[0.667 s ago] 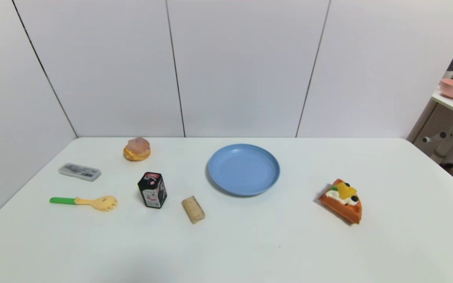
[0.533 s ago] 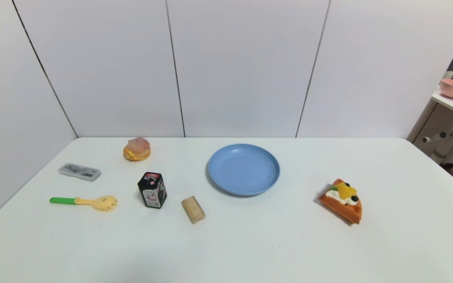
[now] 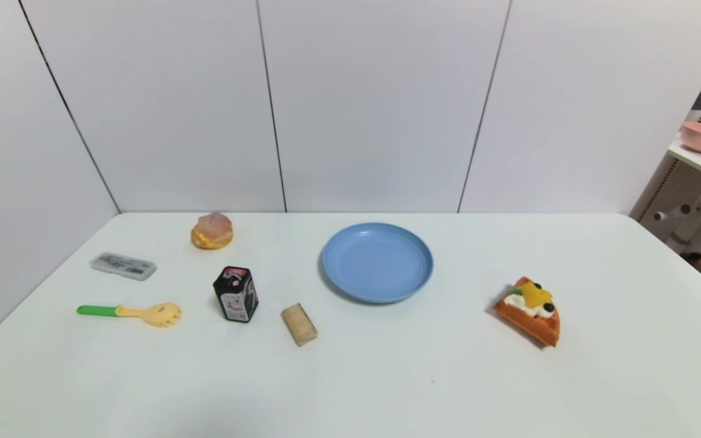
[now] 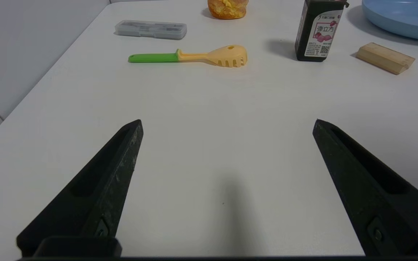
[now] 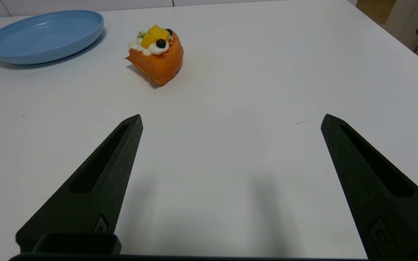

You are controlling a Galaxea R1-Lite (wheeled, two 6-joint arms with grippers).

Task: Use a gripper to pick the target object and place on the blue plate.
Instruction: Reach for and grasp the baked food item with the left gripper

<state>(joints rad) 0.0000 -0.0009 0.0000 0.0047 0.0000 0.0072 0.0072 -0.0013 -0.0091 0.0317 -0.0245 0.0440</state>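
The cream-puff pastry (image 3: 212, 230), golden-brown with a pinkish top, sits at the far left of the white table; its lower half shows in the left wrist view (image 4: 228, 8). The round light-blue plate (image 3: 377, 261) lies empty at the table's middle back, also seen as the blue plate (image 5: 43, 35) in the right wrist view. Neither arm shows in the head view. My left gripper (image 4: 227, 123) hangs open over bare table near the front left, far from the pastry. My right gripper (image 5: 232, 119) is open over bare table at the front right.
A black carton (image 3: 236, 293), a tan cork-like block (image 3: 299, 324), a green-handled yellow pasta spoon (image 3: 131, 312) and a grey case (image 3: 123, 266) lie between the left gripper and the pastry. An orange waffle wedge (image 3: 530, 310) sits right of the plate. White walls close the back and left.
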